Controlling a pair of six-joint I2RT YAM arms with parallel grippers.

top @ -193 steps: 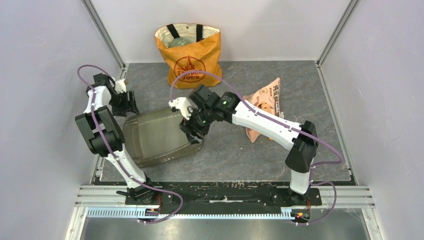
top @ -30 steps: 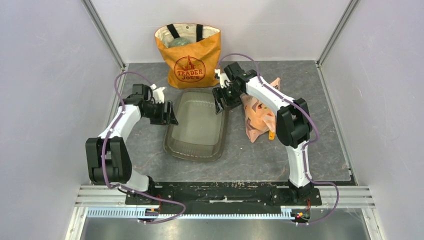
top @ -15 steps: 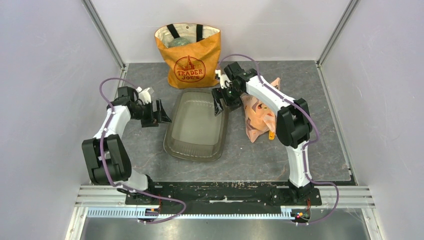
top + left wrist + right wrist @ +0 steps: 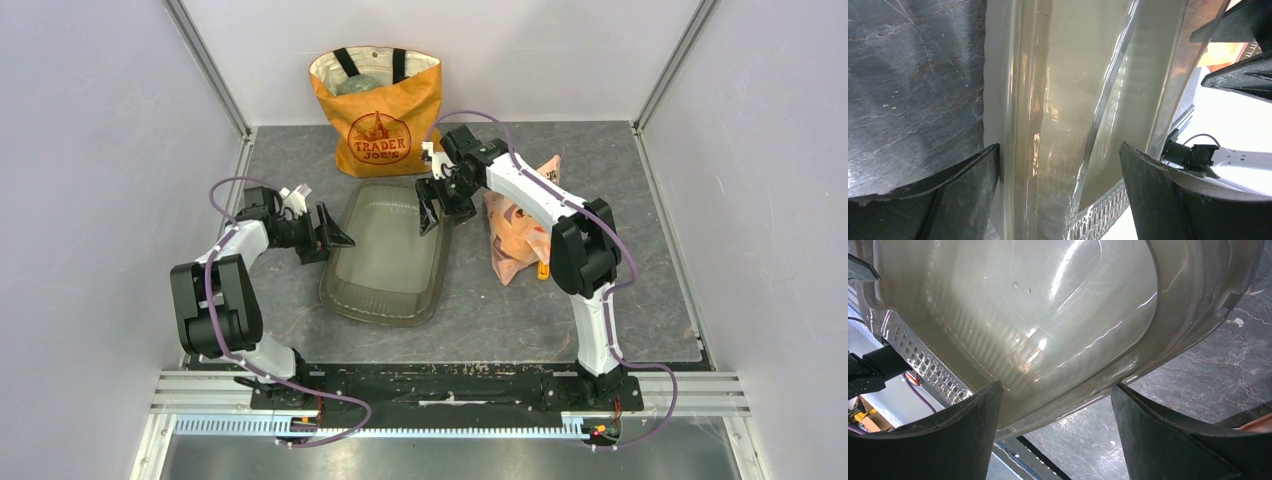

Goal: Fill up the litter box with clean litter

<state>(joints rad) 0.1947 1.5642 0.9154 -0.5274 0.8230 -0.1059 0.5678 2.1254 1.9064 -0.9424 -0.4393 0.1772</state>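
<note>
At the left of the overhead view the left tool (image 4: 337, 236) sits low beside the left rim of the litter box (image 4: 385, 262). Its fingers spread wide with nothing clamped. In its own wrist view the fingers (image 4: 948, 200) are cut off by the bottom edge, and the tool (image 4: 1058, 150) frames the tray's long wall (image 4: 1058, 90). Whether a pad touches the rim cannot be made out. The litter box lies flat on the dark marbled tabletop (image 4: 280, 190), centre of the overhead frame, its long axis running from near to far. It is a shallow tray of translucent smoky grey-olive plastic with rounded corners and a flared rim, and its floor is glossy with streaks of reflected light. Behind it, at upper centre, stands an orange tote bag (image 4: 378, 120); what is inside it is too dim to identify. The right tool (image 4: 432, 216) hangs over the tray's far right corner, its jaws standing wide apart and gripping nothing. From the right wrist the tool (image 4: 1055, 390) looks into the tray's curved end (image 4: 1023, 305), where two tiny specks lie on the bare plastic. At the right a crinkled pinkish-tan bag (image 4: 515, 238) lies partly hidden under the right arm.
</note>
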